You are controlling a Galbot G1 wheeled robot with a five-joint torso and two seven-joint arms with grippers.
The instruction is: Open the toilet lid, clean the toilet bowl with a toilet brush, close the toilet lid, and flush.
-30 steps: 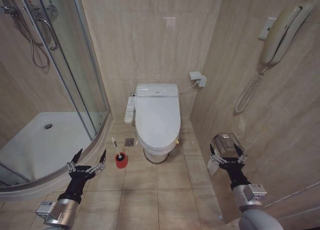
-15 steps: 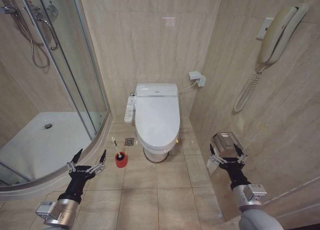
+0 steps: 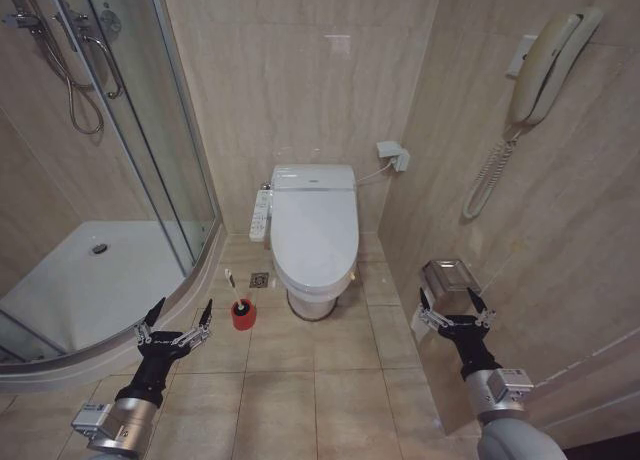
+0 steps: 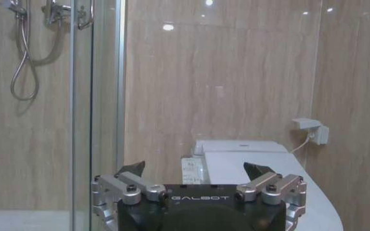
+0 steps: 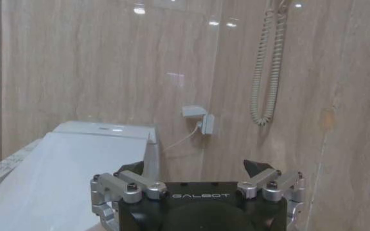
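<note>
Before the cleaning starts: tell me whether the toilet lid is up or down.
Down. The toilet lid lies flat over the toilet bowl, hiding the seat and the inside. Both grippers hang open, short of it.

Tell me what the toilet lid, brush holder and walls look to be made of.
Toilet lid: glossy white, probably plastic, judging by its smooth sheen. Brush holder: matte red cup, likely plastic. Walls: polished beige stone-look tile, mirroring ceiling lights, with faint joints.

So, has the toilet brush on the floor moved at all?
No. The toilet brush sits beside the floor drain exactly as before; the whole view shifted, so the camera moved.
</note>
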